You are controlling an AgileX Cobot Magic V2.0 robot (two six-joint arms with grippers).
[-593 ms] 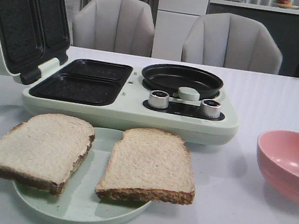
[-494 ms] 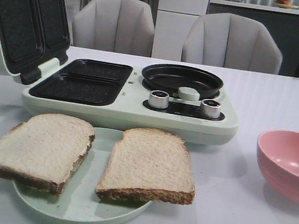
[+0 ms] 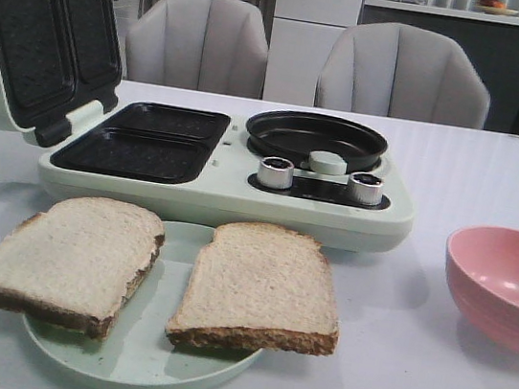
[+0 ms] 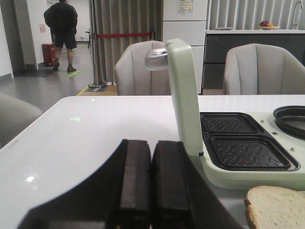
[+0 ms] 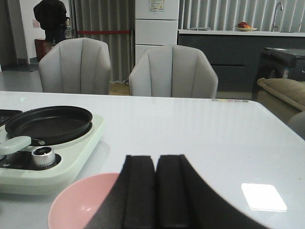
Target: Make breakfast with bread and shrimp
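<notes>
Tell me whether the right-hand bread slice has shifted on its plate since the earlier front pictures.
No. The right bread slice lies in the same spot on the pale green plate, its far crust just as close to the breakfast maker behind it as before.

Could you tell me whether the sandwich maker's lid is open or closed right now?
Open. The lid stands raised at the left of the sandwich maker, its two dark plates facing forward, and both lower grill wells lie exposed and empty.

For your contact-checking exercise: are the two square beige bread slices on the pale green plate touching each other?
Apart. The front view shows a strip of bare pale green plate between the left bread slice and the right bread slice.
</notes>
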